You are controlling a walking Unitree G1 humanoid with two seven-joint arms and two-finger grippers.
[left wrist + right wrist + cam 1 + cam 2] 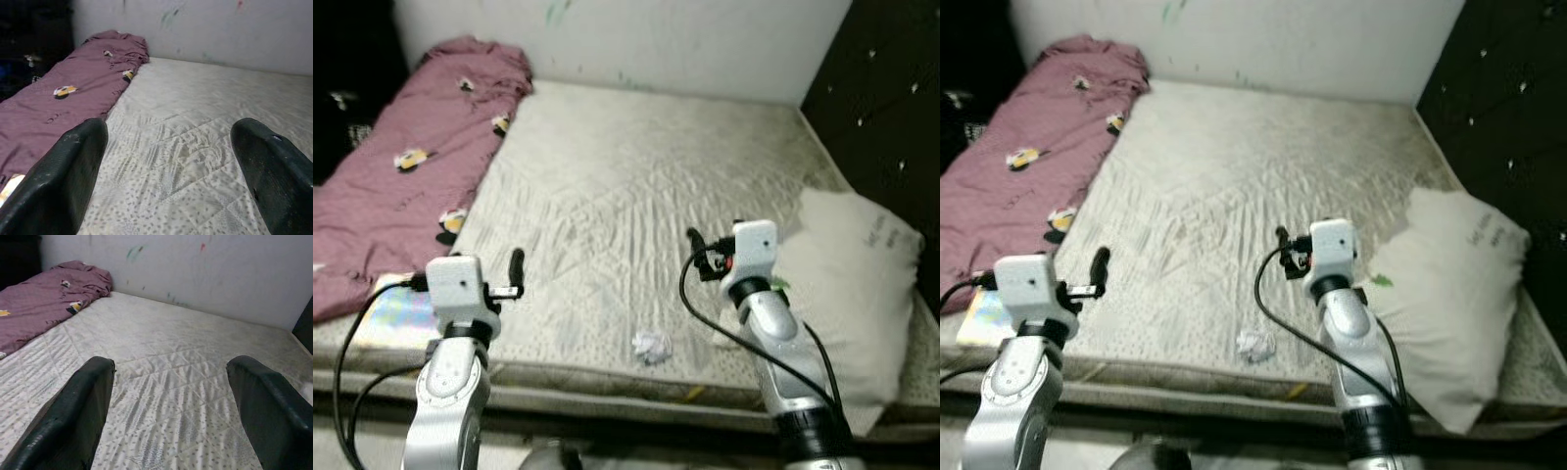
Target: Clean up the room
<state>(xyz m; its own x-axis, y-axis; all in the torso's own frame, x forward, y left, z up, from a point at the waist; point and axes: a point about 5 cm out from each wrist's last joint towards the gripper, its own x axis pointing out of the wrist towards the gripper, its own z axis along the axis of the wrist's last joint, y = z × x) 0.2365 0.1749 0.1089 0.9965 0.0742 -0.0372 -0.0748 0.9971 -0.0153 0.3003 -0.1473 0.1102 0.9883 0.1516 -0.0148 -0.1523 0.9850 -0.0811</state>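
Note:
A crumpled white paper ball [652, 346] lies on the bare mattress [636, 186] near its front edge, between my two arms. My left gripper [516, 269] hovers over the front left of the mattress, open and holding nothing; the left wrist view shows its fingers [58, 181] spread wide. To the right of the paper, my right gripper [695, 245] is raised over the mattress, also open and empty, with its fingers [78, 411] apart.
A purple blanket [406, 166] with small cartoon prints lies along the mattress's left side. A white pillow [847, 294] rests at the right edge against a dark padded wall [886, 88]. A colourful flat item [396, 313] sits at the front left corner.

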